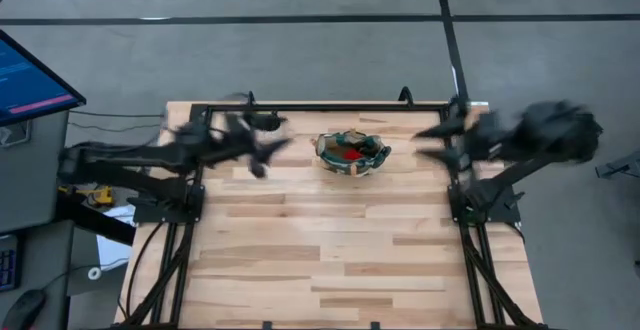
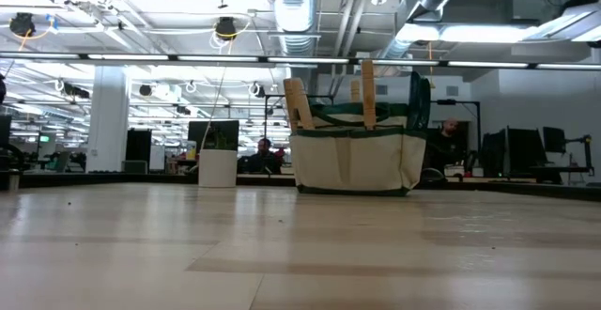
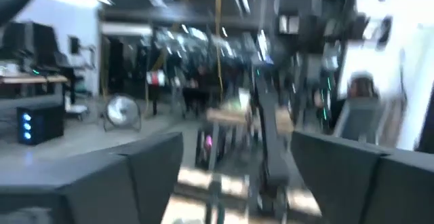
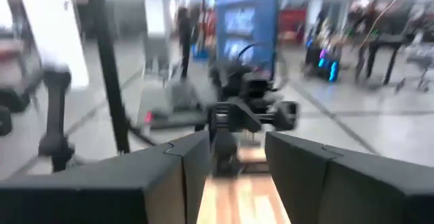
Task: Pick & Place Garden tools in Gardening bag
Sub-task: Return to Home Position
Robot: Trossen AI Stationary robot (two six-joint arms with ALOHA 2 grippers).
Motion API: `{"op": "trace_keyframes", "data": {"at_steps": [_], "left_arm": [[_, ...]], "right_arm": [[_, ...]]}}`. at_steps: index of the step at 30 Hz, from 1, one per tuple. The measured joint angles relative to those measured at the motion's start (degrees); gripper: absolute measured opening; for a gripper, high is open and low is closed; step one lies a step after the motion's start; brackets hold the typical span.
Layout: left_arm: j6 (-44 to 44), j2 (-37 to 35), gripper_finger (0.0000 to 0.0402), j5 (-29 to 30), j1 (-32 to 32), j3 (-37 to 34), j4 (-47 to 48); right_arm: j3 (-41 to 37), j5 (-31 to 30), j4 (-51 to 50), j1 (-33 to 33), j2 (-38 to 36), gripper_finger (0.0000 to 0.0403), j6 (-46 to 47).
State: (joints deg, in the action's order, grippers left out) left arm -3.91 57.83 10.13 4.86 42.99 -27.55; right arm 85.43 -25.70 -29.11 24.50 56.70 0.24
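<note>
At the back of the table (image 1: 330, 260), one gardening bag (image 1: 350, 153) shows three trowel handles (image 2: 368, 94) between my left gripper (image 1: 275, 157) and right gripper (image 1: 421, 144), both partly open and empty.

The gardening bag (image 1: 350, 153) sits near the far edge of the tabletop (image 1: 330, 255), about midway along it, with red showing inside. The left gripper (image 1: 266, 154) hangs by the far left corner, the right gripper (image 1: 432, 142) by the far right corner, its fingers partly spread.
</note>
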Motion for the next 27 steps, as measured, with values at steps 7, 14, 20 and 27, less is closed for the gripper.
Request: {"op": "trace_keyframes", "data": {"at_steps": [7, 14, 20, 27], "left_arm": [[-3.9, -15.5, 0.0131, -6.3, 2.7, 0.0, 13.2], [-0.4, -26.1, 0.0008, -7.2, 2.6, 0.0, 26.5], [-0.2, -32.3, 0.0001, -7.6, 2.6, -2.6, 31.2], [-6.9, -40.6, 0.0001, -8.7, 2.6, -14.2, 28.2]], "right_arm": [[-4.0, -1.7, -7.0, -3.1, -14.0, 0.0094, -0.2], [-22.8, -6.3, -0.8, -3.3, -32.2, 0.0008, 1.2], [-38.2, -5.9, 9.7, -3.3, -46.8, 0.0003, 1.6], [-51.6, -6.4, 15.4, -3.3, -56.3, 0.0001, 3.1]]}}
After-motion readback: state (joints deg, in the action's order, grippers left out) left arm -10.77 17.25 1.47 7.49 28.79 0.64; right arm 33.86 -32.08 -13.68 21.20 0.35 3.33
